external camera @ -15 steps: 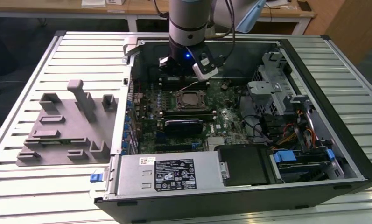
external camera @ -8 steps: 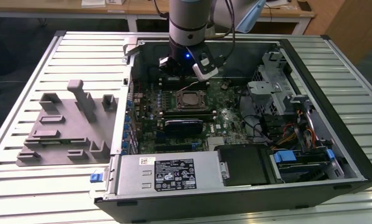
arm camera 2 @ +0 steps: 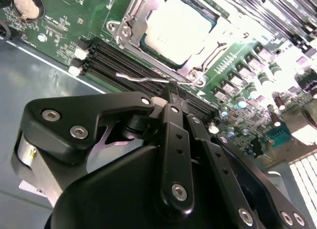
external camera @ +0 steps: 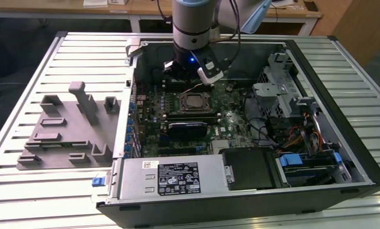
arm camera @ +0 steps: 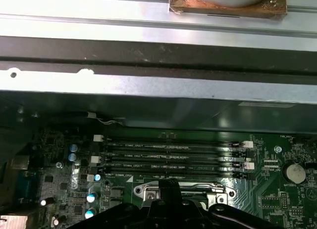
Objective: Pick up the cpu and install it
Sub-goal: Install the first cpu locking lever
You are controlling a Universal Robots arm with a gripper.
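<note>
The cpu [arm camera 2: 178, 27], a flat square chip with a shiny silver top, lies inside the motherboard socket, with the metal socket frame [arm camera 2: 130, 17] around it. In the exterior view the cpu [external camera: 193, 101] sits mid-board in the open computer case, just in front of my gripper [external camera: 180, 77]. In the second wrist view my gripper [arm camera 2: 171, 89] is shut with nothing held. Its tips are beside the thin wire socket lever [arm camera 2: 141, 79], a short way from the cpu. The first wrist view has the dark gripper [arm camera: 171, 185] over the socket frame [arm camera: 148, 192].
Memory slots [arm camera: 171, 157] run beside the socket, between it and the case wall [arm camera: 158, 103]. A power supply [external camera: 170, 176], a drive cage [external camera: 285, 95] and cables [external camera: 298, 138] fill the case. A grey fixture [external camera: 69, 129] lies on the slatted table at the exterior view's left.
</note>
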